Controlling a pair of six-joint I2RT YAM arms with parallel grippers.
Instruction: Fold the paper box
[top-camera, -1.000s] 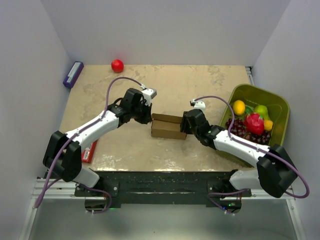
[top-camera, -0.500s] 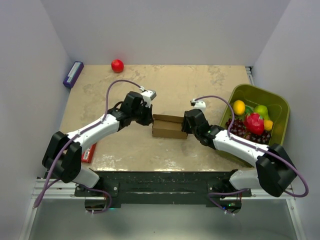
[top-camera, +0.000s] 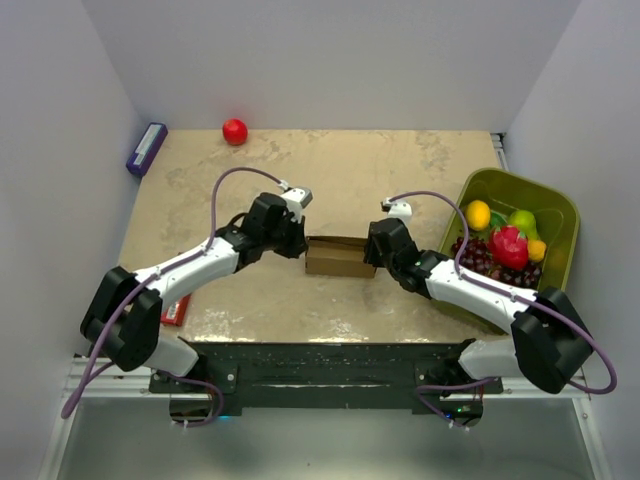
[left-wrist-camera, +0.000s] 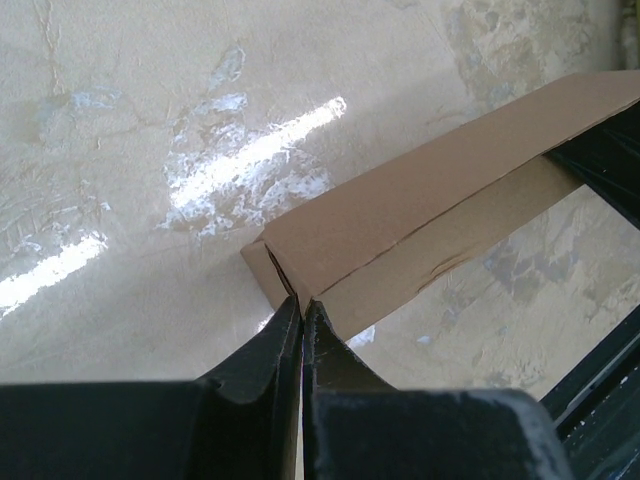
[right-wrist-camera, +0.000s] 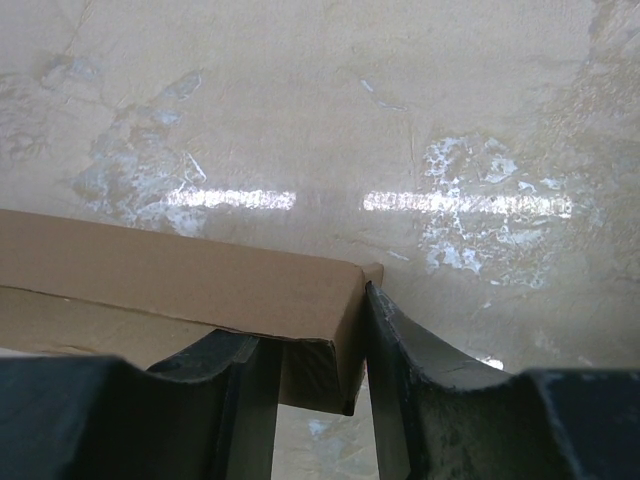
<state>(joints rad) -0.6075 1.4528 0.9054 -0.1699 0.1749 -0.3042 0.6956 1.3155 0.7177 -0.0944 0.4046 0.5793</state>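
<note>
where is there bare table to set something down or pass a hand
Bare: far stretch between red ball and green bin; far-left patch between purple box and left arm; near strip in front of paper box. Crowded: mid-table, where left gripper and right gripper hold its ends.

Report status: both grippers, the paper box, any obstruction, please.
Left gripper shut, tips at left end of paper box. Right gripper astride its right end, grip unclear. Top flap not fully down. Green fruit bin apart, no obstruction.
</note>
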